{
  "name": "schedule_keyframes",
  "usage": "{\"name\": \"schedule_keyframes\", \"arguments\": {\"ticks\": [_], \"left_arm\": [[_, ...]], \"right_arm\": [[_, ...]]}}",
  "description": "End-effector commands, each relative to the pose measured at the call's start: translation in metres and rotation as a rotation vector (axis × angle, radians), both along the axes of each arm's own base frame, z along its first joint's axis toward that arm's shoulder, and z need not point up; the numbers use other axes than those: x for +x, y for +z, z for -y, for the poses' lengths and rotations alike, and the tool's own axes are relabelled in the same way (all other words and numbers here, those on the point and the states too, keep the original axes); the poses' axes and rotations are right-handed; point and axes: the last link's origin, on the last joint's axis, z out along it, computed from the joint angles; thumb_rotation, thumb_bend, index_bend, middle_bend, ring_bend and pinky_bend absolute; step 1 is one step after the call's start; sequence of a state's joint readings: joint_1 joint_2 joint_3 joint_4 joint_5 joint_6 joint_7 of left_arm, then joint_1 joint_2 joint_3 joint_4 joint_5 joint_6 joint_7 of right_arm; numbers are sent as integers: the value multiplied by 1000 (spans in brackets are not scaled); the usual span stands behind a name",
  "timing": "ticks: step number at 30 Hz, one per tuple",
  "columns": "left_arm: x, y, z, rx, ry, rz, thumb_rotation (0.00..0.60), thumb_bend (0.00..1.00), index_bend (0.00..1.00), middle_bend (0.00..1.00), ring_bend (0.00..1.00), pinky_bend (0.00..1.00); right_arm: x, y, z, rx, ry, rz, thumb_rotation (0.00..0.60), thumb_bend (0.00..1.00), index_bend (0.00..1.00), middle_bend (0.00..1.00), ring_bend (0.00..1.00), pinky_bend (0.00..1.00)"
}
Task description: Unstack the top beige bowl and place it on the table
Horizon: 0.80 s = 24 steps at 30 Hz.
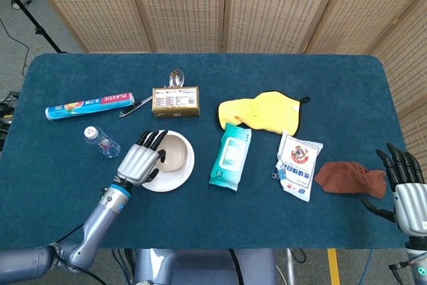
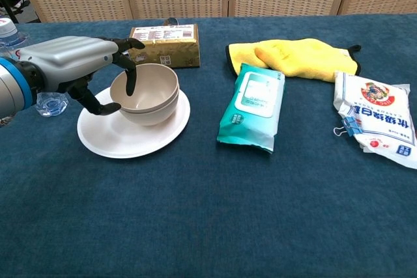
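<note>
— Where my left hand (image 2: 71,63) hangs over the near-left part of the bench (image 2: 208,226), what is it doing?

— It sits over the left rim of the top beige bowl (image 2: 146,88), fingers (image 2: 130,76) curled down across the rim, one dipping inside, thumb low outside by the white plate (image 2: 130,138). I cannot tell whether it actually has a hold on the bowl.

— And the bowl itself?

— Nested in a second beige bowl (image 2: 151,115), both upright on that plate. Behind my hand stands a small water bottle (image 1: 99,139), and further back lies a plastic wrap roll (image 1: 89,105).

— Moving right?

— A gold box (image 2: 163,44) behind the bowls with a spoon (image 1: 175,78) beyond it, then a teal wipes pack (image 2: 255,105), a yellow cloth (image 2: 300,56), and a white bag (image 2: 378,116) with a clip at its edge.

— Far right?

— A brown cloth (image 1: 350,178), with my right hand (image 1: 407,191) just beside it, fingers spread, holding nothing.
</note>
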<state>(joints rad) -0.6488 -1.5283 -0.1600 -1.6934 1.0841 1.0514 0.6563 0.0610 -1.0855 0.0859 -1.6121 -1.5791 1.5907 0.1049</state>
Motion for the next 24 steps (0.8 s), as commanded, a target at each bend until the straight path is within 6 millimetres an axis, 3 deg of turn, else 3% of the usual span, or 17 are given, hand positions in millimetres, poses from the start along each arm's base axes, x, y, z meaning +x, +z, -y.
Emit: {"name": "schedule_keyframes", "arguments": {"ticks": [1, 17, 24], "left_arm": [[1, -2, -1, -2, 4, -3, 600, 345, 508, 0, 0, 0], [-3, -8, -5, 8, 23, -14, 600, 350, 516, 0, 0, 0], [-4, -10, -5, 3, 33, -15, 600, 421, 588, 0, 0, 0]], "right_arm": [[0, 0, 0, 0, -1, 0, 600, 0, 39, 0, 0, 0], [-1, 1, 1, 0, -4, 7, 600, 0, 39, 0, 0, 0], [-1, 0, 1, 2, -5, 8, 600, 0, 39, 0, 0, 0]]}}
